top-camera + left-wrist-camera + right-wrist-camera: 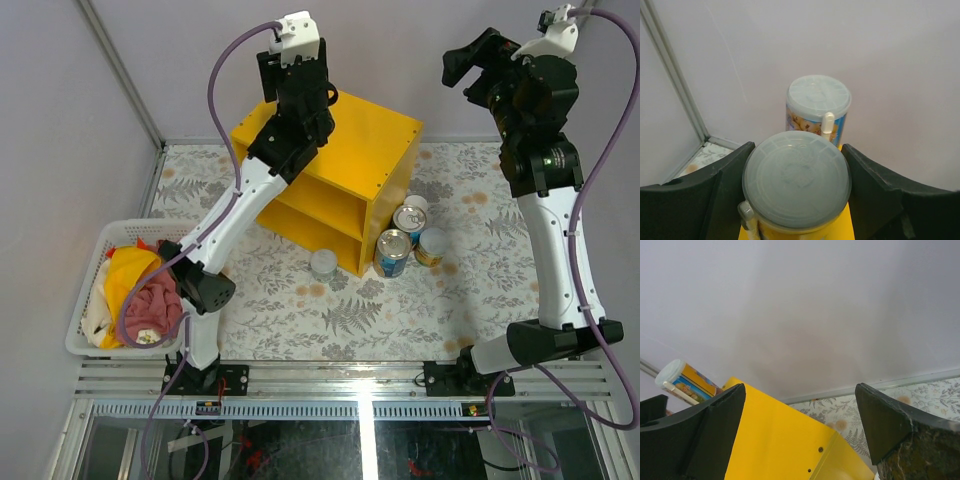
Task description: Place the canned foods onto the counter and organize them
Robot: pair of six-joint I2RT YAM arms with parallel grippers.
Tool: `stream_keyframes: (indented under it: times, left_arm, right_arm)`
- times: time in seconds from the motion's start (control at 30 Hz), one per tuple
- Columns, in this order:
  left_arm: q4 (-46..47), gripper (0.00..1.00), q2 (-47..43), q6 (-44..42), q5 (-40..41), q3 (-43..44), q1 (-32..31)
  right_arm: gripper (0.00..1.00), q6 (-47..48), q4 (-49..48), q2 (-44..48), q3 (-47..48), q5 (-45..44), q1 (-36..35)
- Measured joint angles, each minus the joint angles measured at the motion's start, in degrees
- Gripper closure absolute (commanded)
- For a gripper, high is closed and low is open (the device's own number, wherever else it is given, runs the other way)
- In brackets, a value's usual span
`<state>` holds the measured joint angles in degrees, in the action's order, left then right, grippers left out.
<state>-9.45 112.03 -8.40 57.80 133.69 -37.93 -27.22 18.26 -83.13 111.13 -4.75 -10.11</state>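
The yellow counter (375, 135) stands at the back middle of the table. My left gripper (295, 85) is over its back left corner. In the left wrist view it (797, 147) is shut on a slim yellow tube with a pale lid (796, 180), which it holds upright above the yellow top. A second tube (818, 107) stands just behind it. My right gripper (468, 62) is raised high at the right, open and empty (800, 387) above the counter top (785, 445). Two blue-labelled steel cans (393, 252) and a few pale-lidded cans (324, 264) stand on the table in front of the counter.
A white laundry basket (75, 330) with clothes sits at the left edge. The table has a fern-patterned cloth (330, 320). A metal wall rail (675, 85) runs close behind the counter. A tube (682, 380) shows at the left of the right wrist view.
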Motion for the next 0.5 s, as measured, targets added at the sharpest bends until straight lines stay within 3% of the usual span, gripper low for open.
stream_keyframes:
  times: [0.5]
  left_arm:
    - [-1.7, 1.00, 0.1, 1.6, -1.3, -1.7, 7.5]
  right_arm:
    - [0.02, -1.8, -3.6, -3.0, 0.0, 2.9, 0.0]
